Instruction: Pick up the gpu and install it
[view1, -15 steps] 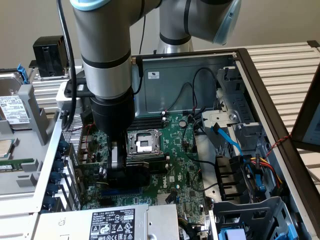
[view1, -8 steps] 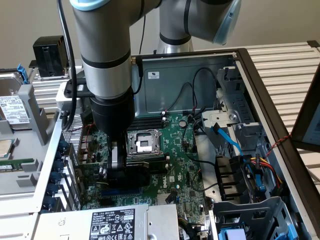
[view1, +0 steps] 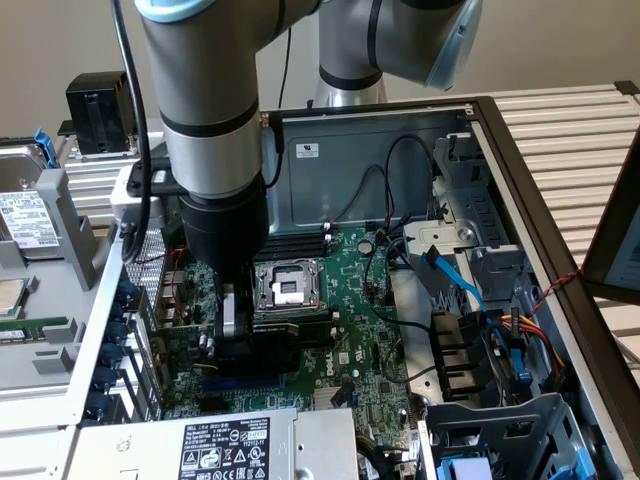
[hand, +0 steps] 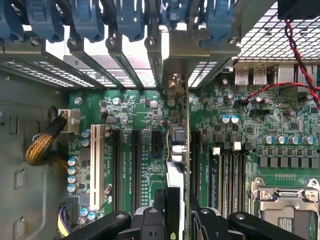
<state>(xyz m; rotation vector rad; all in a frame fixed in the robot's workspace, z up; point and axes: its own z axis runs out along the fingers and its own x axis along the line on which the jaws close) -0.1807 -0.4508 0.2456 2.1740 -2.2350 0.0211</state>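
Satin grey metal on arm shell (view1: 205, 100); matt black finish on claw (hand: 176, 212); dull silver metal bracket, green laminate on gpu (hand: 175, 100); glossy green lacquer on motherboard (view1: 355, 330); matt grey sheet metal on case wall (view1: 340, 160); smooth blue plastic on slot latches (hand: 130, 20); perforated metal on rear grille (hand: 272, 40); woven gold-black braid on cable sleeve (hand: 42, 145); shiny metal on CPU socket frame (view1: 285, 285)

Slatted table (view1: 575, 135), pale ribs running across the top. An open computer case (view1: 335, 170) lies on its side on it. At the exterior view's left, a black box (view1: 100, 110) stands beside the case.
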